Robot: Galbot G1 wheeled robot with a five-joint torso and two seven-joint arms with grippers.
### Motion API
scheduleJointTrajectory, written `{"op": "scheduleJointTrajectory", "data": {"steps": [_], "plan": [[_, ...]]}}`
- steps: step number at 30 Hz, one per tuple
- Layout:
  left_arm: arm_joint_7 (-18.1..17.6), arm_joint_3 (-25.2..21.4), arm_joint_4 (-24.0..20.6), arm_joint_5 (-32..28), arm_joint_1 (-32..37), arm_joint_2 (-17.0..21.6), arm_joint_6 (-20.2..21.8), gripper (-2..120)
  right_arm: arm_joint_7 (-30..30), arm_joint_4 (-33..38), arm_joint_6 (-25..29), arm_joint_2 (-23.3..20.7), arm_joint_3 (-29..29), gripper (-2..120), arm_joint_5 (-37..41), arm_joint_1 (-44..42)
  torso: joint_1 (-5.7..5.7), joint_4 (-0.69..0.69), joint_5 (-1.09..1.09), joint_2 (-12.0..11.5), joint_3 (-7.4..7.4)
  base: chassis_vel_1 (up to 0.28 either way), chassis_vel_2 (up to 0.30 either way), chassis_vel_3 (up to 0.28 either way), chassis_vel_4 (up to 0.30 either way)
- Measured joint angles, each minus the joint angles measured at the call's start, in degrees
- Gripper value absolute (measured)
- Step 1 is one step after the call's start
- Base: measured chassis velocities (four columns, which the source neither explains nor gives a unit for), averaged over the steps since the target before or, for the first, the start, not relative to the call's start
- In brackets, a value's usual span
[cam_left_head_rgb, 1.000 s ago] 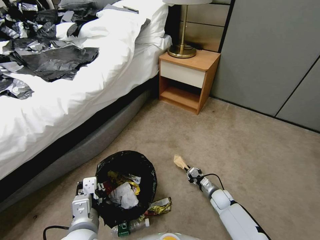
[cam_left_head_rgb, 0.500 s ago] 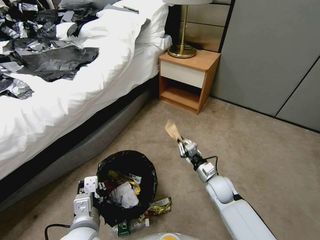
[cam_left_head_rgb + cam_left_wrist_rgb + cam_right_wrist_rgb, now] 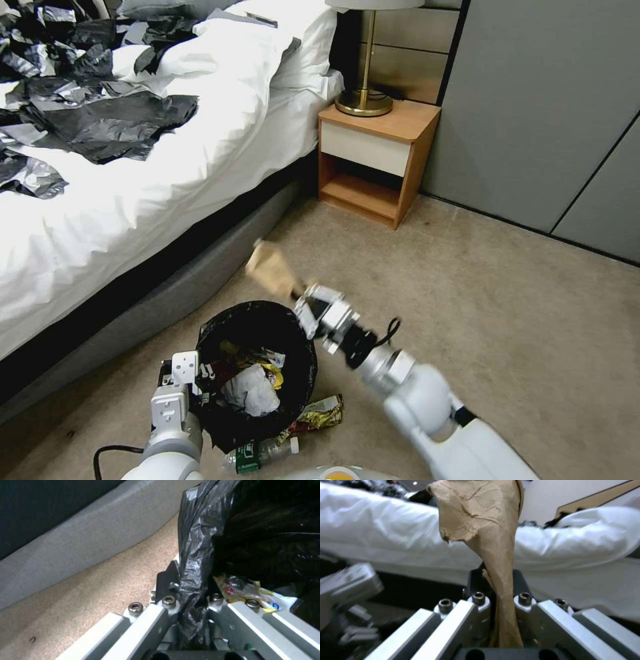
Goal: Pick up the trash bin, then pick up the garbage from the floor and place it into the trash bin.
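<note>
The room was bright and even, with soft shadows under the bed (image 3: 167,280). The brown paper bag (image 3: 270,267) looked smeared – motion blur. Both wrist views were fuzzy – the black liner (image 3: 200,542) shone with glare.

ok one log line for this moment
left gripper: shut on bin rim | right gripper: shut on paper bag, above bin's far rim | bottle, wrapper: floor

Open carpet (image 3: 507,320) right of the trash bin (image 3: 257,333); bed base (image 3: 180,287) close on its left.
</note>
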Motion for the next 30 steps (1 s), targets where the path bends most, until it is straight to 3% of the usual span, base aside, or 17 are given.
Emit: {"op": "scheduleJointTrajectory", "data": {"steps": [5, 15, 27, 30], "plan": [[0.0, 0.1, 0.0, 0.0, -0.2, -0.2, 0.1, 0, 0.8, -4.4, 0.3, 0.9, -3.7, 0, -1.5, 0.8, 0.0, 0.0, 0.0, 0.0, 0.0, 0.0, 0.0, 0.0, 0.0], [0.0, 0.3, 0.2, 0.2, -0.3, -0.5, 0.1, 0, 1.6, -8.8, 0.1, 2.4, -4.6, 3, -2.7, 1.3, 0.0, 0.0, 0.0, 0.0, 0.01, 0.0, 0.0, 0.0, 0.0], [0.0, 0.6, 0.5, 0.4, -0.6, -0.7, 0.1, 0, 1.9, -8.2, -0.7, 2.3, -4.5, 46, -3.0, 0.7, 0.0, 0.0, 0.0, 0.0, 0.0, 0.0, 0.0, 0.0, 0.0], [0.1, 0.7, 0.5, 0.5, -0.6, -0.7, 0.1, 0, 1.9, -7.7, -0.8, 2.0, -4.5, 62, -3.0, 0.3, 0.0, 0.0, 0.0, 0.0, 0.0, 0.0, 0.0, 0.0, 0.0]]}}
